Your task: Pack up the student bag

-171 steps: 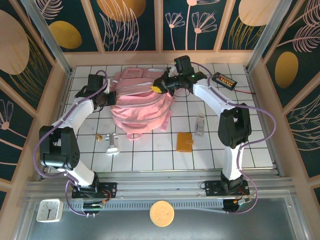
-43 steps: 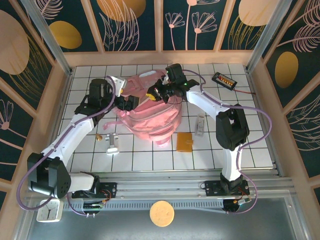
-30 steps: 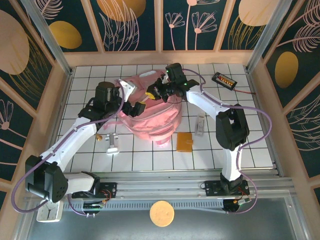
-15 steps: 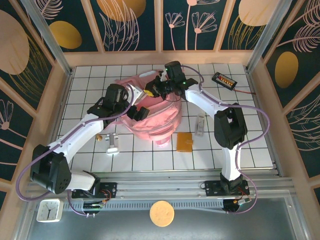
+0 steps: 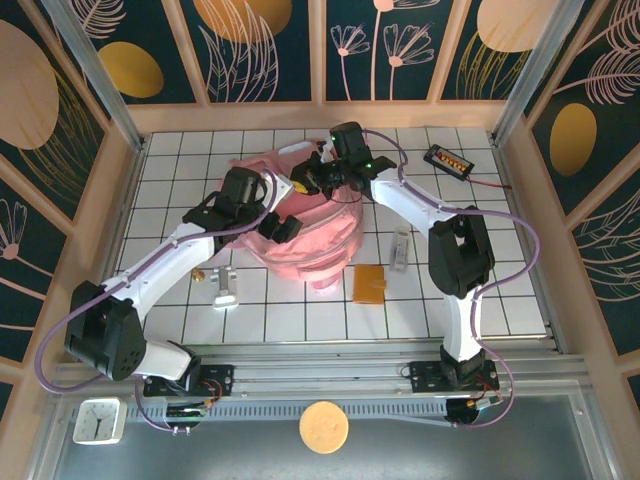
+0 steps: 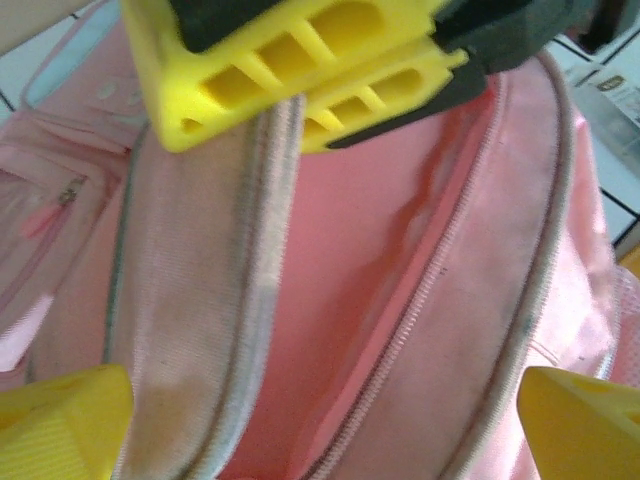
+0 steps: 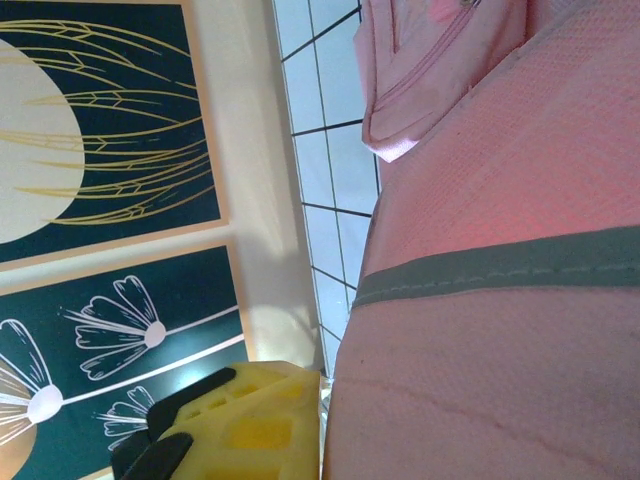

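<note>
The student bag (image 5: 318, 238), pink and soft, lies in the middle of the tiled table with its top edge pulled up. My right gripper (image 5: 303, 180) is shut on that upper rim. In the left wrist view its yellow fingers (image 6: 300, 70) pinch the grey-edged zip flap. My left gripper (image 5: 283, 226) hovers open just above the bag, its yellow fingertips (image 6: 60, 425) spread either side of the unzipped opening (image 6: 350, 300), with pink lining between them. Pink bag fabric (image 7: 500, 150) presses against my right gripper (image 7: 325, 425) in the right wrist view.
An orange flat wallet (image 5: 368, 283) and a slim white item (image 5: 400, 250) lie right of the bag. A black device (image 5: 446, 160) sits at the back right. A silver object (image 5: 225, 290) and a small gold piece (image 5: 198, 272) lie at front left. Wooden walls surround the table.
My left arm has swung right and forward, bringing its open gripper over the bag's opening. The right gripper still holds the rim up and has barely moved.
</note>
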Available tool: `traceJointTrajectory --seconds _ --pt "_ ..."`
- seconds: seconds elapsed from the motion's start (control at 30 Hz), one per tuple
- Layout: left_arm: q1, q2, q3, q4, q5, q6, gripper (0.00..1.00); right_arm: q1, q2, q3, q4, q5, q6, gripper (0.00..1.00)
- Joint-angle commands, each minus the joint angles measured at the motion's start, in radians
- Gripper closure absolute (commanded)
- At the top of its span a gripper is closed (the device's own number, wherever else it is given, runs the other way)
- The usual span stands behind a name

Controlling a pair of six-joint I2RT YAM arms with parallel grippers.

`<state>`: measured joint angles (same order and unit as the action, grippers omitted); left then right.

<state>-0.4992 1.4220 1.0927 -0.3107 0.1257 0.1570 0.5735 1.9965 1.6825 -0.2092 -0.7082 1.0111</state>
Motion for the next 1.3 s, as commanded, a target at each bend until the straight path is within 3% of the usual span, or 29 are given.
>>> traceJointTrajectory --seconds 0.0,0.3,0.7,1.27 --pt "-0.005 0.008 0.049 0.031 -0.102 -0.009 0.04 0.0 -0.009 0.038 0.028 -0.043 -0.04 1.0" --pt "-0.006 0.077 0.141 0.016 -0.208 0.042 0.1 0.0 -0.022 0.043 0.003 -0.032 -0.046 1.0" --pt "-0.005 0.129 0.139 0.033 -0.191 0.07 0.19 0.01 -0.045 0.042 -0.018 -0.006 -0.049 1.0" --pt "-0.005 0.153 0.127 0.048 -0.166 0.063 0.51 0.021 -0.037 0.06 -0.039 0.003 -0.05 1.0"
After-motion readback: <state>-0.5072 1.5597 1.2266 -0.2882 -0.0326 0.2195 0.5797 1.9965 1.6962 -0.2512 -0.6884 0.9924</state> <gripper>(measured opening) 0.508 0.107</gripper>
